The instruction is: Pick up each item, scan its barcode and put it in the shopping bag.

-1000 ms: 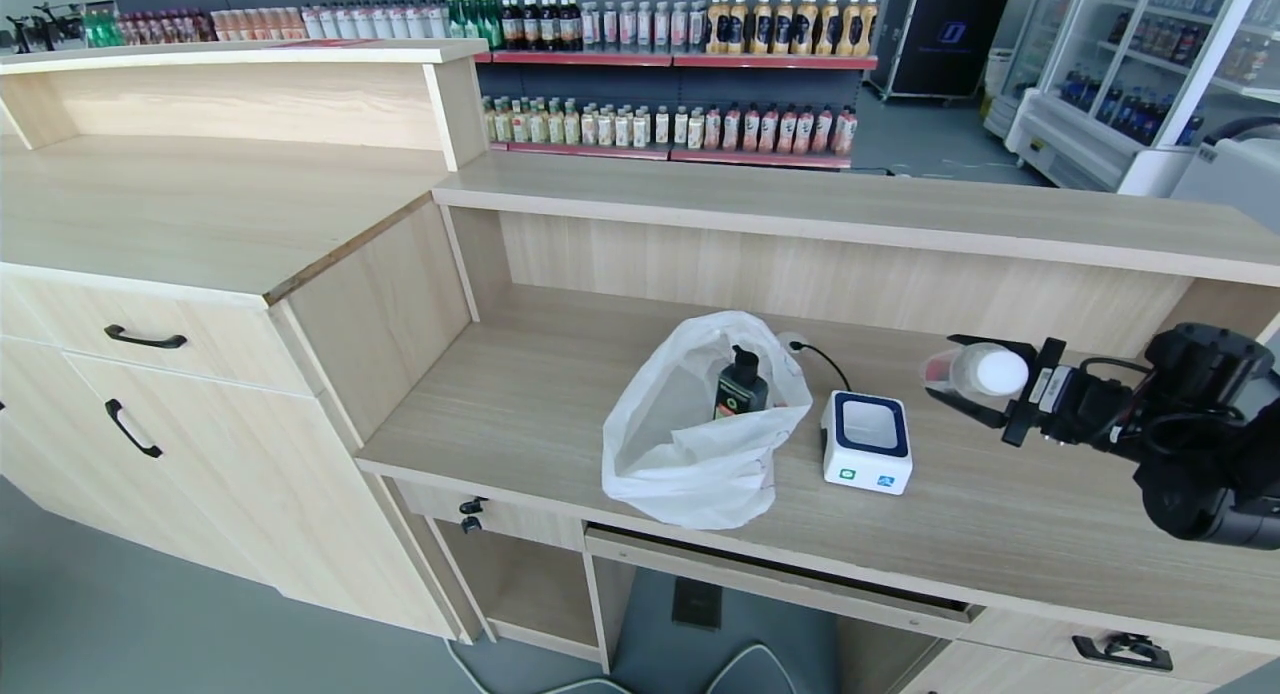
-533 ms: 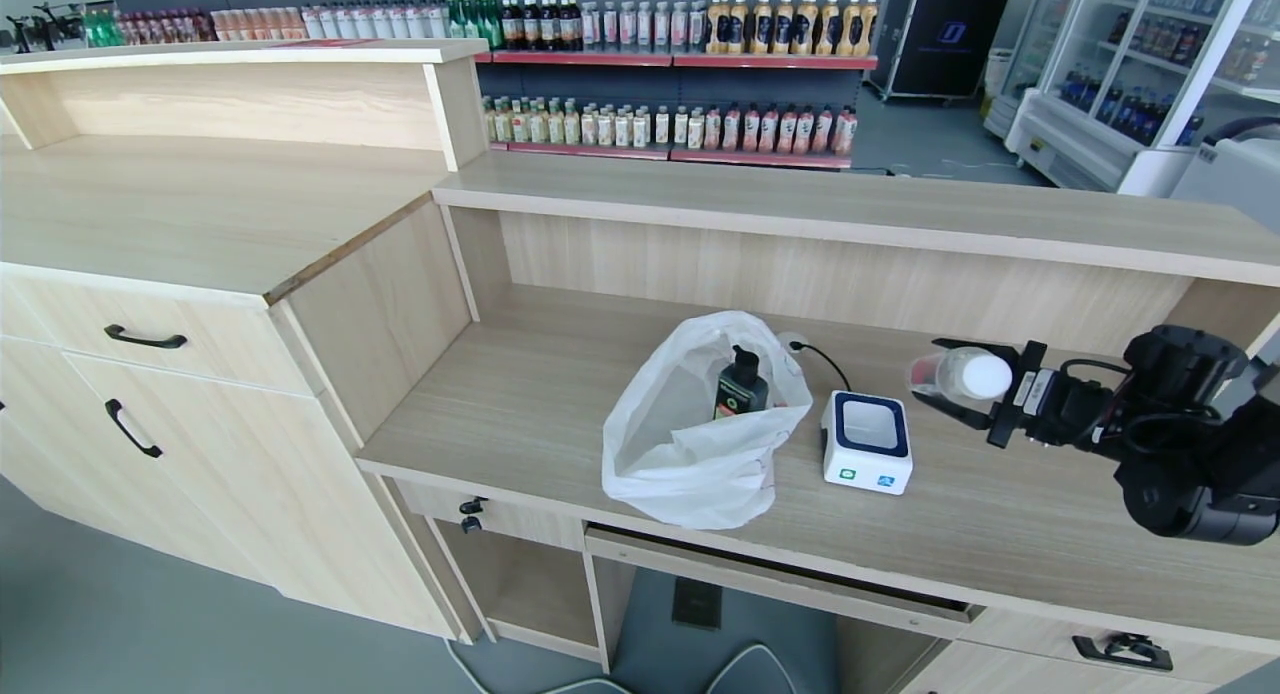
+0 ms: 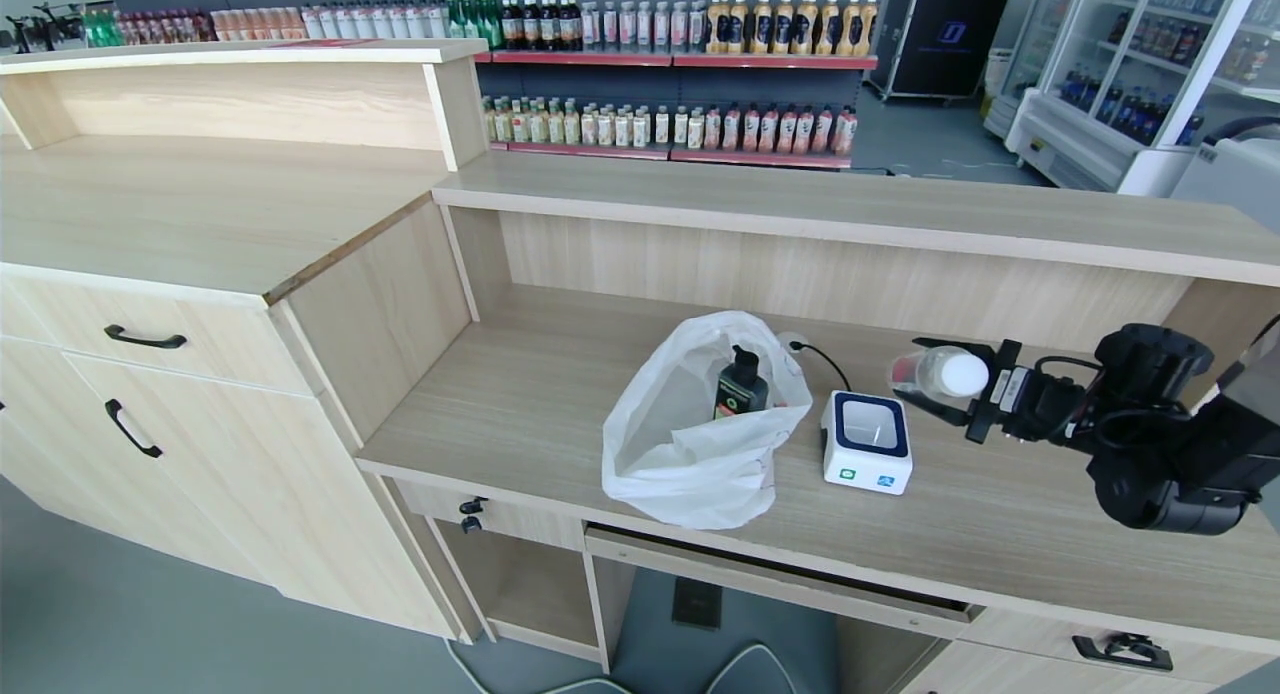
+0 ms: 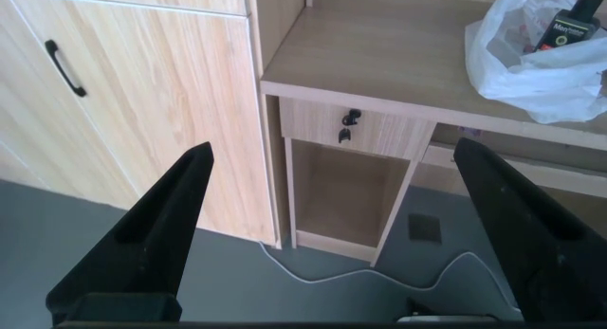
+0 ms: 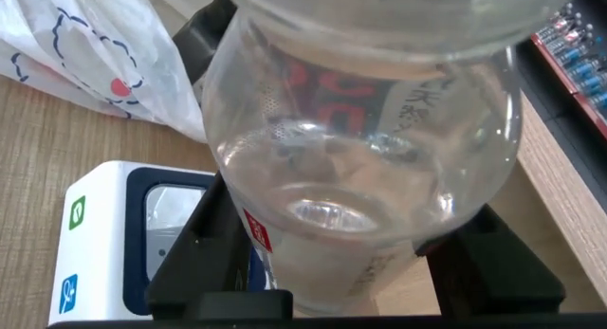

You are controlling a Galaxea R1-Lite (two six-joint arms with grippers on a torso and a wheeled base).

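One item bagged: on worktop (image 3: 560,414), shopping bag (image 3: 690,459) just left of scanner (image 3: 867,442) holds dark pump bottle (image 3: 741,386). Clear bottle (image 3: 945,372), clenched in right claw (image 3: 912,371), hangs just right of scanner; scan and bagging yet to do, I judge. Left claw (image 4: 332,149) splayed, empty, well off scanner. Clear bottle's label (image 5: 332,87): red print, unreadable.

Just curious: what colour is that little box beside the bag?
The scanner is white with a dark blue top frame; head view shows it best.

Matt wood, glossy plastics
The worktop (image 3: 560,414) is showing pale, matt wood grain; the shopping bag (image 3: 690,464) is crinkling in thin white plastic; the bottle (image 3: 925,374) is gleaming clear and smooth; the scanner (image 3: 866,444) is shining glossy white.
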